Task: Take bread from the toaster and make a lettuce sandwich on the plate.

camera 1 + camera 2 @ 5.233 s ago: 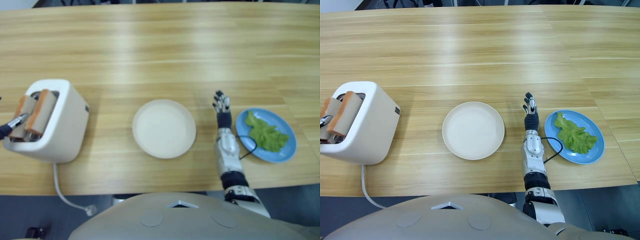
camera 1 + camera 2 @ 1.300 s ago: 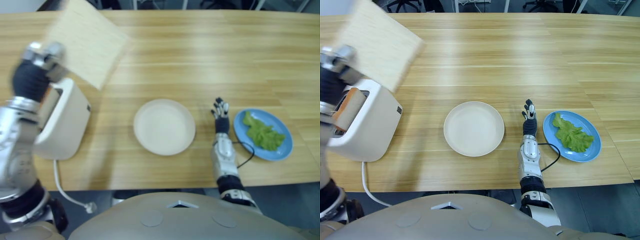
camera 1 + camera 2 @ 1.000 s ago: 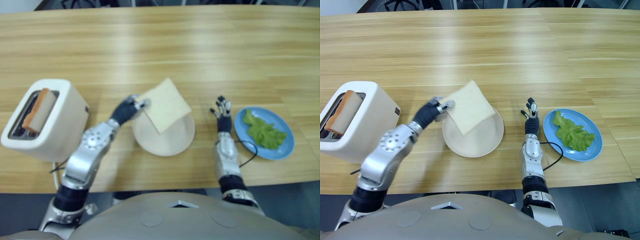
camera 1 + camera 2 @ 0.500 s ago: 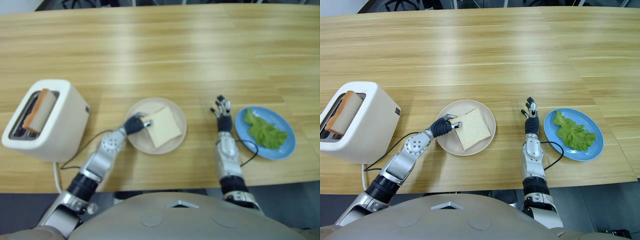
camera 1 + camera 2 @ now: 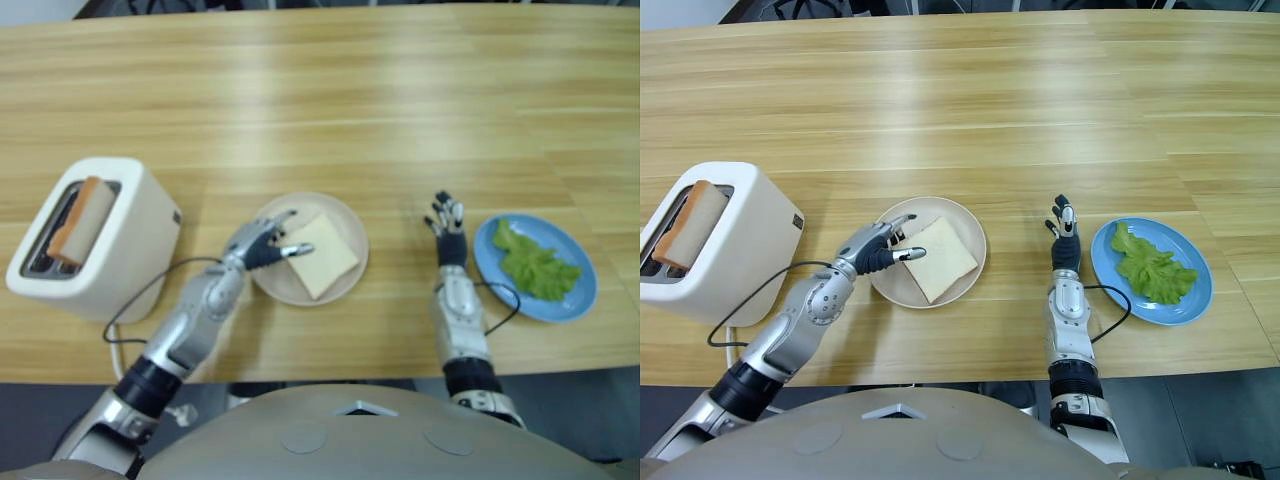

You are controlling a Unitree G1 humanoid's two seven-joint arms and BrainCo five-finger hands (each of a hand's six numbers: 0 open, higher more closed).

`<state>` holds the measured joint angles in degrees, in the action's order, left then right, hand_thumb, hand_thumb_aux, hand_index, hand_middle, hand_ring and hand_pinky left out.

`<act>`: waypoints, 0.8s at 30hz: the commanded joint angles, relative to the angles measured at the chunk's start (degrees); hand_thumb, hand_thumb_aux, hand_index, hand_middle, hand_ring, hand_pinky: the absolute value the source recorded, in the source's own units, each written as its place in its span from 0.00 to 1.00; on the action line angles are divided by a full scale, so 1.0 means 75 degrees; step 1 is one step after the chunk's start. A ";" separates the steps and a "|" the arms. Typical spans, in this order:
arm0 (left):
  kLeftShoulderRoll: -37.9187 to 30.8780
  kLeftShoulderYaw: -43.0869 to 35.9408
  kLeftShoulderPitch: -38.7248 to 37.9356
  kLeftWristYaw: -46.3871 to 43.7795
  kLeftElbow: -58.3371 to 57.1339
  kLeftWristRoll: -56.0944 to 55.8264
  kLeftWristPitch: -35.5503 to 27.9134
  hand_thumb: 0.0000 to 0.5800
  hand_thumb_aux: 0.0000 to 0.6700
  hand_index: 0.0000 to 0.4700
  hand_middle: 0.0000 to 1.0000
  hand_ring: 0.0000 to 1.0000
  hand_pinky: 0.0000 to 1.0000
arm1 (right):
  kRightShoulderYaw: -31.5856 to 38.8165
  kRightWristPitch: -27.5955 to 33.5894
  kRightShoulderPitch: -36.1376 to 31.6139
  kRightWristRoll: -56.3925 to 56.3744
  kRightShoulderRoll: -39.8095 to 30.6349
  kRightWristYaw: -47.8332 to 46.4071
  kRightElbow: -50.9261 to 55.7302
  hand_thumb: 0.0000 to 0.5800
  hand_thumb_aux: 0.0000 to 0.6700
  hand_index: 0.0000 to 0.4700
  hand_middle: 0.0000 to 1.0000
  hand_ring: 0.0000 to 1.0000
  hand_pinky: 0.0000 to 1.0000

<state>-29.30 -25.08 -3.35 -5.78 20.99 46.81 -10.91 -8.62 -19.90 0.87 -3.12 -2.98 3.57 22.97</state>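
Bread slice (image 5: 938, 258) is set on the plate (image 5: 962, 217); left hand (image 5: 875, 247) is spread empty beside it. Lettuce (image 5: 1148, 265) is to be added next.

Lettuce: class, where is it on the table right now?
In both eye views the lettuce lies on the blue plate at the right, just right of the robot's right hand and well apart from the bread on the cream plate.
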 commanded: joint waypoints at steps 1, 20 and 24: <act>-0.0194 0.0597 -0.0241 -0.0039 0.1330 0.1203 -0.0206 0.00 0.00 0.00 0.00 0.00 0.00 | 0.0109 0.0209 0.0169 0.0144 -0.0018 -0.0033 -0.0249 0.00 0.00 0.00 0.00 0.00 0.00; 0.1286 0.2087 -0.1566 0.1520 -0.1047 -0.0588 0.1072 0.00 0.00 0.00 0.00 0.00 0.00 | -0.1603 0.2152 0.1962 0.3292 -0.3988 -0.0944 -0.5992 0.00 0.00 0.00 0.00 0.00 0.00; 0.1646 0.2500 -0.1690 0.1476 -0.1910 -0.2073 0.1783 0.00 0.00 0.00 0.00 0.00 0.00 | -0.1336 0.1526 0.2538 0.4544 -0.4685 -0.0271 -0.4374 0.00 0.00 0.00 0.00 0.00 0.00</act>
<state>-17.53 -7.66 -15.53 5.34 8.97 35.70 0.41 -20.04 -6.31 18.99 26.86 -37.22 -0.36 -14.21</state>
